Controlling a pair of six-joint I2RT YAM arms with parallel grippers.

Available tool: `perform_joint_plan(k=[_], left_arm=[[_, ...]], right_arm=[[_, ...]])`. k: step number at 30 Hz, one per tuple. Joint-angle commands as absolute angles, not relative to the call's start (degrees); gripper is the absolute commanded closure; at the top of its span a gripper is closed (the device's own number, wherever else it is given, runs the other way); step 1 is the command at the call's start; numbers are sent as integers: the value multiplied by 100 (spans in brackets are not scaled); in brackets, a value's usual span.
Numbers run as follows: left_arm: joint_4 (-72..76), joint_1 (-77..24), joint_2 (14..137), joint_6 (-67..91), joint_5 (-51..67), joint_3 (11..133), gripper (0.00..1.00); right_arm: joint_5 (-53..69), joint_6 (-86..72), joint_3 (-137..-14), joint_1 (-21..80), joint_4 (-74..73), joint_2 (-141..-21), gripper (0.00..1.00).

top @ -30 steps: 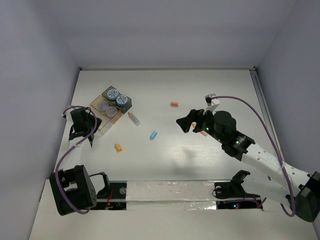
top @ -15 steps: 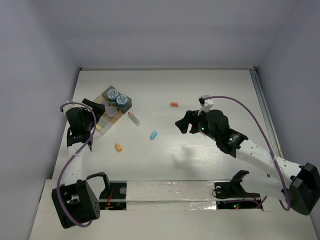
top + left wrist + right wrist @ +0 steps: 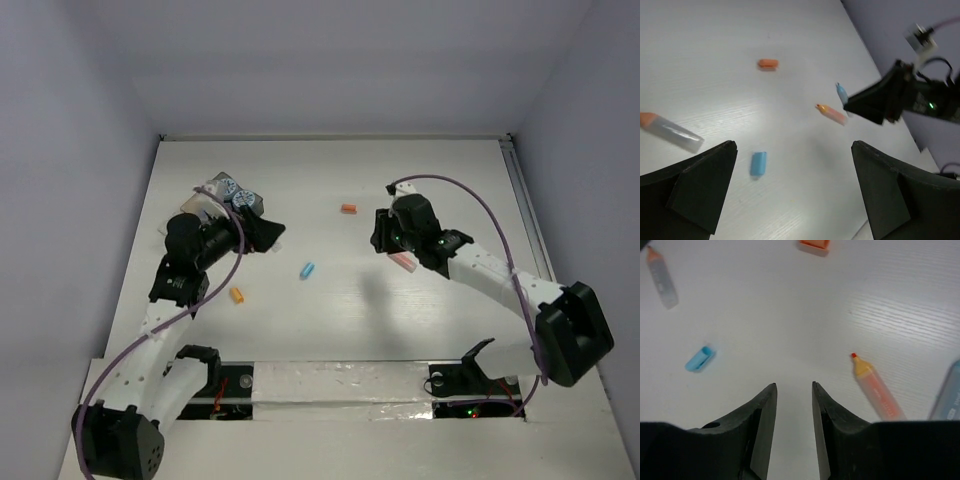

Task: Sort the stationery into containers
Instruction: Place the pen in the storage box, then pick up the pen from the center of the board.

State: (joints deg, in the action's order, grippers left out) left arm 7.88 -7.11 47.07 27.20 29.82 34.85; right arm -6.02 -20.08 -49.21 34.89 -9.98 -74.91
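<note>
Loose stationery lies mid-table: a blue eraser [image 3: 307,269] [image 3: 758,163] [image 3: 699,359], an orange eraser [image 3: 348,209] [image 3: 768,63], a second orange eraser [image 3: 237,295], a pink pen [image 3: 402,261] [image 3: 877,390], a blue pen [image 3: 841,92] and a clear pen with an orange cap [image 3: 670,131] [image 3: 662,277]. My left gripper [image 3: 265,232] [image 3: 794,145] hangs wide open over the table, right of the containers, empty. My right gripper [image 3: 380,235] [image 3: 793,385] hovers left of the pink pen. Its jaws stand a narrow gap apart with only bare table between them.
The dark grey box [image 3: 256,203] holds round blue-patterned tubs [image 3: 228,184] at the back left. My left arm covers the trays beside it. Grey walls enclose the table on three sides. The arm bases and cables sit along the near edge.
My left gripper has opened wide and swung right from the trays out over the table. My right gripper's jaws have closed to a narrow gap and its wrist has turned downward.
</note>
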Motion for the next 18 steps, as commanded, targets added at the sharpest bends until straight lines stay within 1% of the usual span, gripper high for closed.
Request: perform_joint_plan(k=[1,2,3,6,11,14,18], left_arm=[[722,-1247,4667,2022,3612,3752,1],[677,-1326,4658,1934,3691,3788,1],[651,-1388,4632,1838,3726,3814,1],[694,-1459,4509,1863,3875,3806,1],[721,-1546,4280,1899,3947,3788,1],[449,-1766,4254,1723,3588,3920,1],[325,-1898,4184,1661,3428,3955,1]], right_arm=[[-650,-1556,-5457,3191,-1766,-7883,54],[-650,-1521,-5484,3130,-1888,-7953,49],[-520,-1407,-5537,2972,-2003,-8128,41],[-283,-1118,-5862,2734,-2390,-8471,27],[130,-678,-6344,2242,-2750,-9280,25],[228,-414,-6573,2241,-2953,-9587,24],[316,-264,-6802,2241,-3199,-9949,25]])
